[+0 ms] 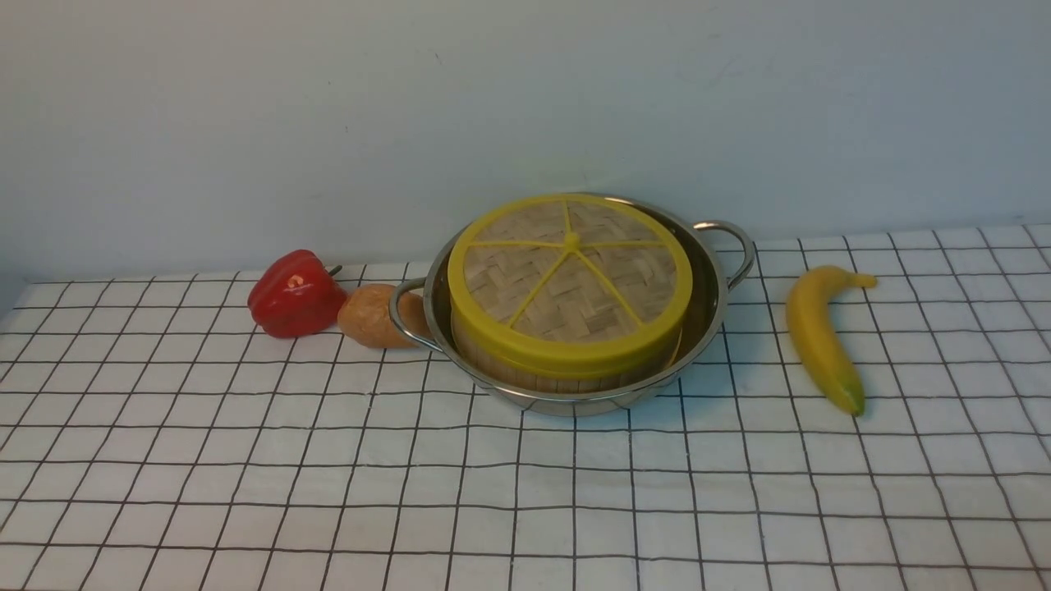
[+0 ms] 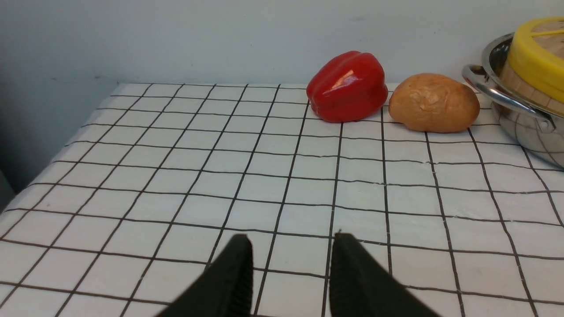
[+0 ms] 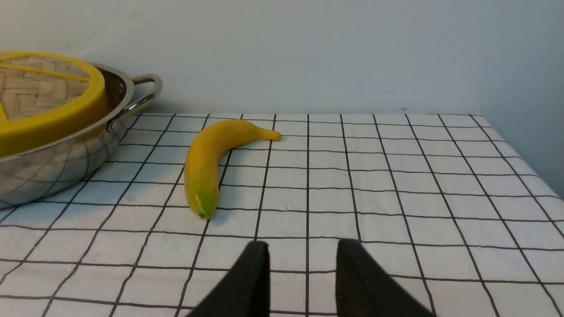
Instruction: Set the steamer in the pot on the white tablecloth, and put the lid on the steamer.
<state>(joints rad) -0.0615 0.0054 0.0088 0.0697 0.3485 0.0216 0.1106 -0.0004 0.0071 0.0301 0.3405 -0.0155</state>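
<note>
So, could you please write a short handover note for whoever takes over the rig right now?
Left end effector: open, empty, low over the white tablecloth, short of the red pepper and the brown bun.
Right end effector: open, empty, over the cloth near the banana.
The steamer sits inside the pot, which stands on the cloth.
The lid rests on the steamer and looks seated, tipped a little toward the camera.
Done: steamer in pot, lid on.
Left: apparently nothing; perhaps check that the lid sits flat.
</note>
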